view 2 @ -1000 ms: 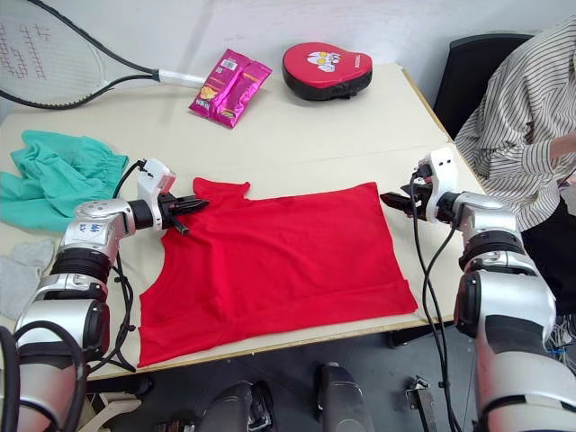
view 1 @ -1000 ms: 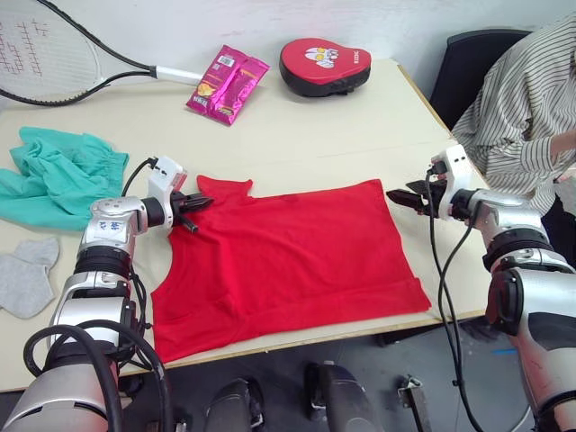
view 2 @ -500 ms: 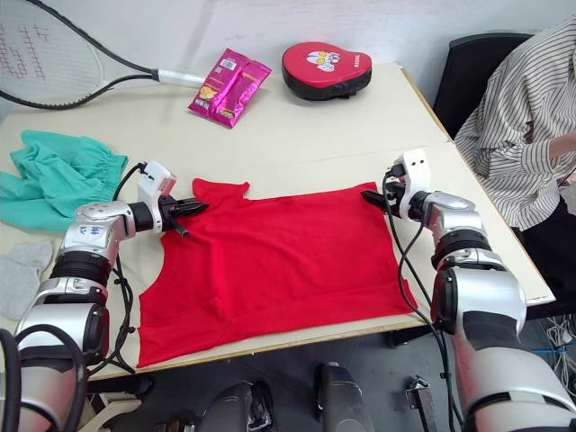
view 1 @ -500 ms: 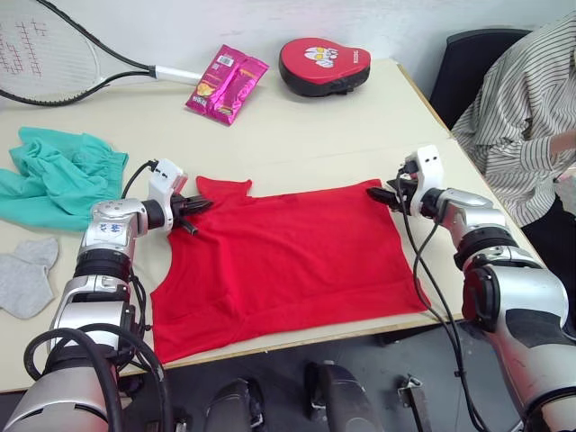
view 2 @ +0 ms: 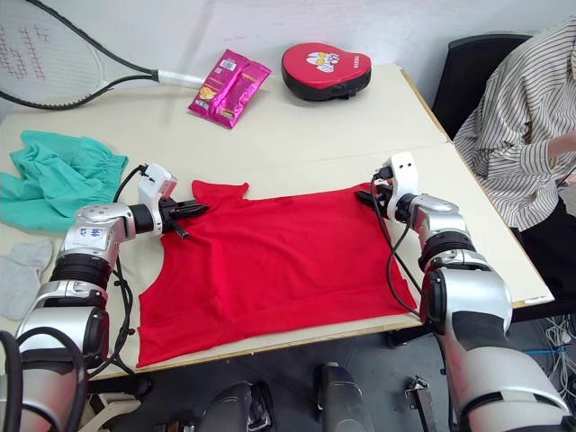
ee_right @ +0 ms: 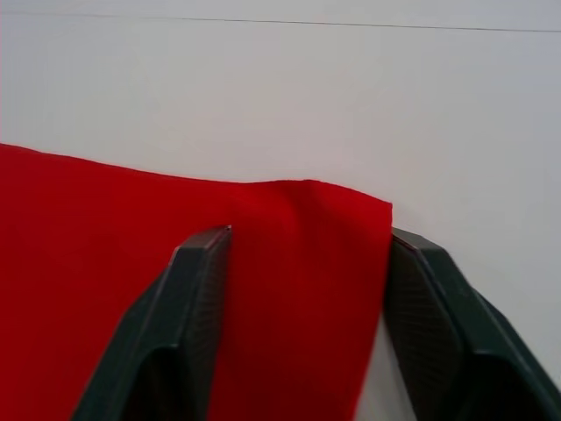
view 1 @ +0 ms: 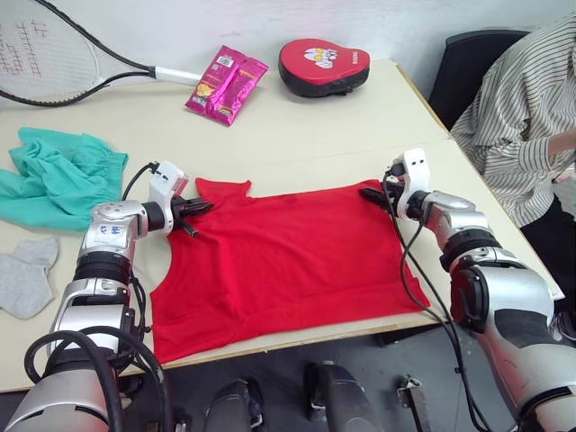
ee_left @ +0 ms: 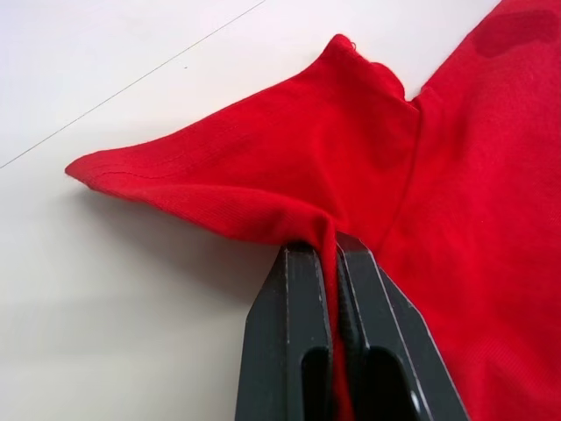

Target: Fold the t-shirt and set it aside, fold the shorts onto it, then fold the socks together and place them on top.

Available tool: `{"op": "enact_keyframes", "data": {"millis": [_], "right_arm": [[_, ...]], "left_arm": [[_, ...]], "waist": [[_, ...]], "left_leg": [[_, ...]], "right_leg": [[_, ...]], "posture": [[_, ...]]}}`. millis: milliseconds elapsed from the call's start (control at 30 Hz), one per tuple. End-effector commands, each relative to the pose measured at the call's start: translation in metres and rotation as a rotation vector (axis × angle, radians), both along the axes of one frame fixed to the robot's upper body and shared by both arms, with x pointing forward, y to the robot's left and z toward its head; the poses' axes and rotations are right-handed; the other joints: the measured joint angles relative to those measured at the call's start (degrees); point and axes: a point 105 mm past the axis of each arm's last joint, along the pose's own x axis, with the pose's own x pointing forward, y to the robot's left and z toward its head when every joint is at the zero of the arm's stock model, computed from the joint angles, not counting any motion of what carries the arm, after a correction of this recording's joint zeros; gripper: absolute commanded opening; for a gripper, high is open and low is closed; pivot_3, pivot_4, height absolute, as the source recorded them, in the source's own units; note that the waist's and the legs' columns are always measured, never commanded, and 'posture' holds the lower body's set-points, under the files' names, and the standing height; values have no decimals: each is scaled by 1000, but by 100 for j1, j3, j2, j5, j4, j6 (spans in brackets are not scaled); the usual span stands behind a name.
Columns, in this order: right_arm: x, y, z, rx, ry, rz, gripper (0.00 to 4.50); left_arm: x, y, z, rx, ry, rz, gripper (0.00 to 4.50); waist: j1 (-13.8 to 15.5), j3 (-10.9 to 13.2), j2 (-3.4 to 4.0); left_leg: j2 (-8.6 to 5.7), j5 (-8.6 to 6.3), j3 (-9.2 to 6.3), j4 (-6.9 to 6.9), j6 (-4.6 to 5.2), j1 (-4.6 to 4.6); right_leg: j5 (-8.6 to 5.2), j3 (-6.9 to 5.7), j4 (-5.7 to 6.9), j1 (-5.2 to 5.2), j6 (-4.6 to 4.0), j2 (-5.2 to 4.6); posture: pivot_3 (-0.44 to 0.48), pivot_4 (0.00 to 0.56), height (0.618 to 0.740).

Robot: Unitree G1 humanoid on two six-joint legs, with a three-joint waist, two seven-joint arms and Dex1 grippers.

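The table (view 1: pixel 297 126) carries everything here, pale and wide, with a seam line across it. Spread flat near its front edge is the t-shirt (view 1: pixel 288 261), bright red, its hem reaching the table's front edge. Over at the far left corner lies a tennis racket (view 1: pixel 54 54), handle pointing in toward the middle. On the left side, the teal shorts (view 1: pixel 58 175) sit in a crumpled heap, a little apart from the shirt. At the back, a red padded oval pad (view 1: pixel 324 63) and, just beside it, a pink snack packet (view 1: pixel 227 83). Near the left front edge, the grey socks (view 1: pixel 25 274) lie flat. A person in a striped shirt (view 1: pixel 526 117) sits off to the right by a black chair (view 1: pixel 468 67).

Now the arms: the left gripper (ee_left: pixel 336 254) has its fingers pressed together, pinching a fold of the shirt by the sleeve. The right gripper (ee_right: pixel 302 241) is spread wide, its fingers straddling the shirt's far right corner.
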Motion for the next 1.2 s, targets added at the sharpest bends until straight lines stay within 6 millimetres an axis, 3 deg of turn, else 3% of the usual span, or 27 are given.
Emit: {"op": "enact_keyframes", "data": {"millis": [33, 133, 167, 433, 700, 900, 1000, 1200], "right_arm": [[1, 7, 12, 37, -38, 41, 1230], [0, 5, 22, 55, -89, 65, 109], [0, 4, 26, 62, -109, 71, 26], [-10, -9, 55, 39, -234, 178, 26], [-25, -28, 78, 84, -328, 257, 26], [-44, -44, 65, 87, -334, 301, 26], [-60, -52, 45, 97, -318, 311, 26], [-81, -52, 2, 14, -239, 304, 26]], "left_arm": [[3, 0, 17, 8, -50, -9, 0], [2, 0, 16, 8, -52, -9, 0], [2, 0, 16, 6, -54, -8, 0], [-1, 11, 38, -40, -188, 4, 0], [-24, 17, 56, -34, -275, -44, 0], [-53, 22, 47, -15, -268, -37, 0], [-74, 22, 39, -13, -262, -32, 0], [-95, 19, 17, 26, -205, -14, 0]], "waist": [[4, 0, 0], [12, 0, 0], [13, 0, 0], [13, 0, 0], [18, 0, 0], [39, 0, 0], [49, 0, 0], [69, 0, 0]], "left_leg": [[0, 0, 0, 0, 0, 0], [-1, 0, 0, 0, 0, -1], [-2, 0, 0, 0, 0, -2], [-2, 0, -1, 0, 0, -2], [0, 0, -1, -1, 0, -1], [0, 0, -9, -1, 0, -1], [0, 0, -16, -3, 0, -1], [0, -1, -25, -1, -1, 12]], "right_leg": [[0, 0, 4, 0, 0, 0], [0, 0, 11, -1, 0, -2], [0, -1, 11, -1, 0, -2], [0, -1, 8, -1, 0, -3], [0, 1, 8, -2, -1, -4], [-1, 0, -16, 3, -1, -7], [-1, -1, -21, 7, -1, -8], [-1, -3, -25, 22, -2, -10]], "posture": [[0, 150, 740], [0, 150, 740], [0, 150, 740], [0, 150, 740], [0, 150, 740], [0, 150, 740], [0, 150, 740], [0, 150, 740]]}}
